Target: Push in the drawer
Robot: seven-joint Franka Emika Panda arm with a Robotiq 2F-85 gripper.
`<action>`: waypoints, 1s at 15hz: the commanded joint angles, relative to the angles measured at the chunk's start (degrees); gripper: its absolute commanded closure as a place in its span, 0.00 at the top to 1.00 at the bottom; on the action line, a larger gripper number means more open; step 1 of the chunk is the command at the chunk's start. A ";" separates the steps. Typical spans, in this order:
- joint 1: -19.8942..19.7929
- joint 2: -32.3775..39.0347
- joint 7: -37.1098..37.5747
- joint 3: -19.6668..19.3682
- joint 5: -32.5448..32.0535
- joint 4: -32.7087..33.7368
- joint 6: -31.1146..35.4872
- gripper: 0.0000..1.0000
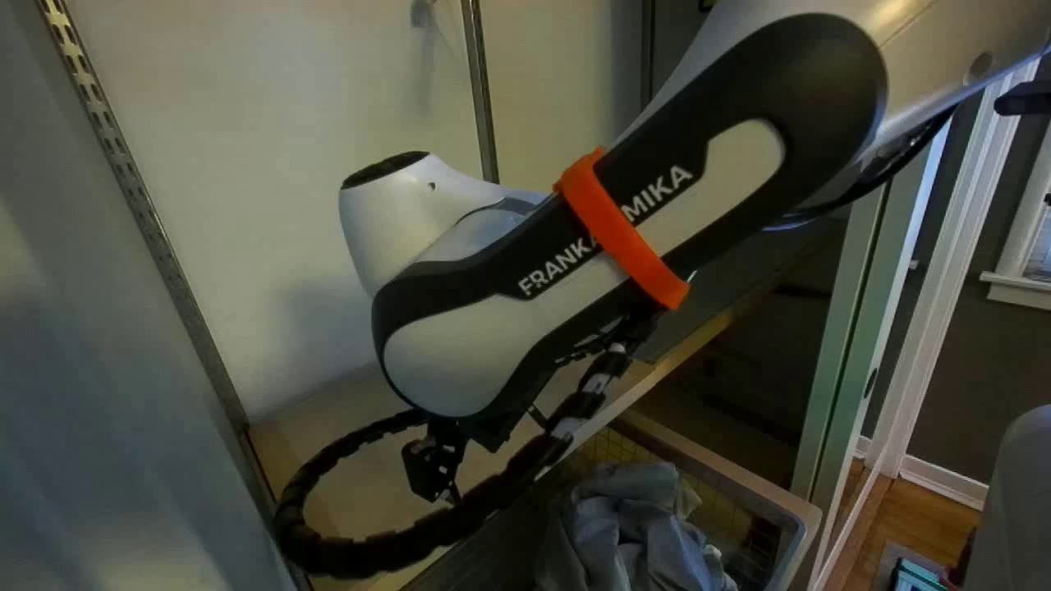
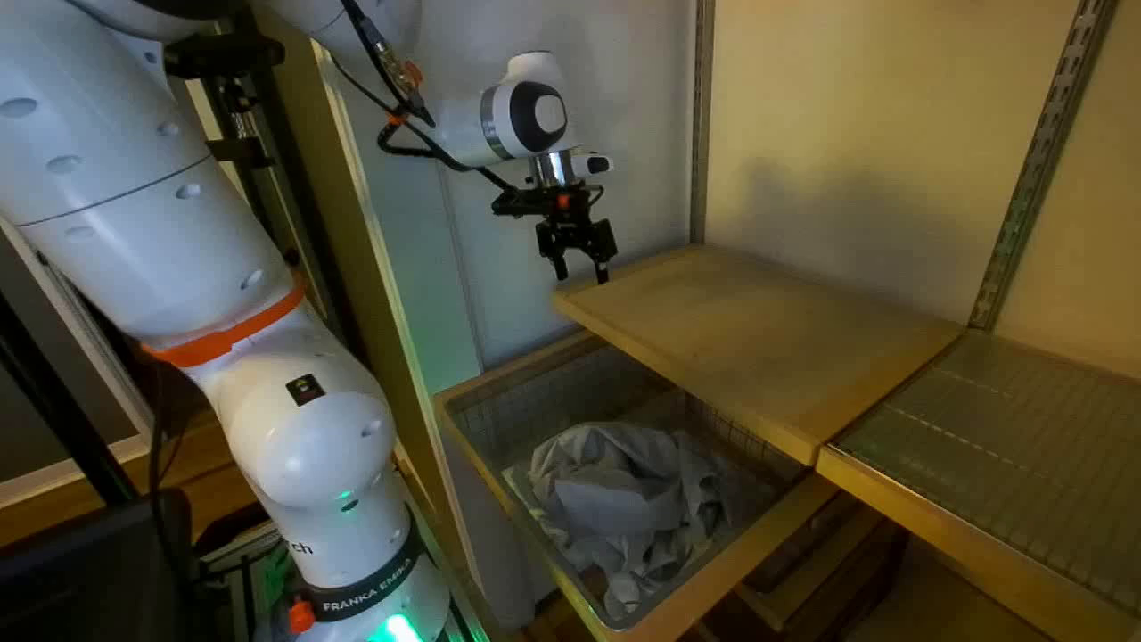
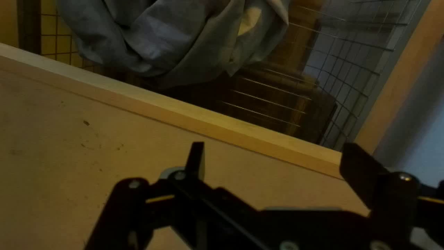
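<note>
The drawer is pulled out from under the beige shelf board. It has light tan wooden rims and wire mesh sides, and a crumpled grey cloth lies in it. The drawer's rim also shows in an exterior view and at the right of the wrist view. My gripper points down over the board's far left corner, above the drawer's height. In the wrist view the gripper is open and empty, its fingers spread over the board's edge. In an exterior view the arm largely hides it.
A wire-covered shelf adjoins the board on the right. Walls with metal slotted rails stand behind. The robot's base stands in front of the drawer, near a pale door panel. Wooden parts show below the drawer.
</note>
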 commanded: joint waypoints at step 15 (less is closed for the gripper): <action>2.08 -11.17 -17.85 -8.99 1.61 -10.29 -20.04 1.00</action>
